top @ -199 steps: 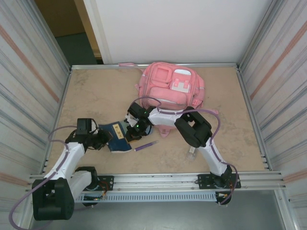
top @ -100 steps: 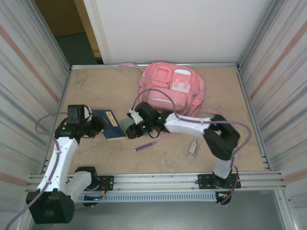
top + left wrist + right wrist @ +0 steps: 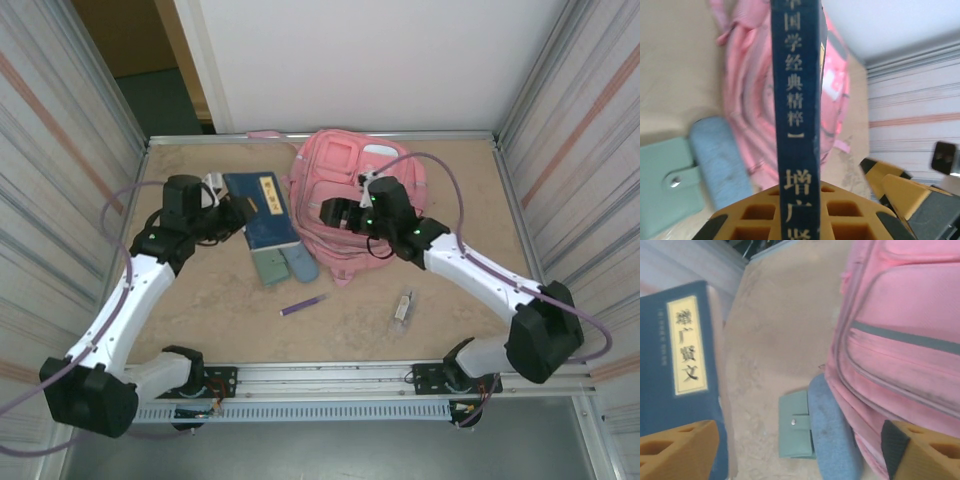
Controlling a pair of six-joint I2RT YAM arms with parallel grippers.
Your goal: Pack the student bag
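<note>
My left claw (image 3: 222, 212) is clamped on the blue book (image 3: 262, 200). My right claw (image 3: 335, 213) stands apart, the student bag (image 3: 345, 165) beneath it and the green wallet (image 3: 270, 266) ahead.

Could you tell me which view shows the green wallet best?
Right wrist view: the green wallet lies nearly whole, snap visible, beside the blue-grey pouch. Left wrist view crops it at the edge; top view shows it small.
</note>
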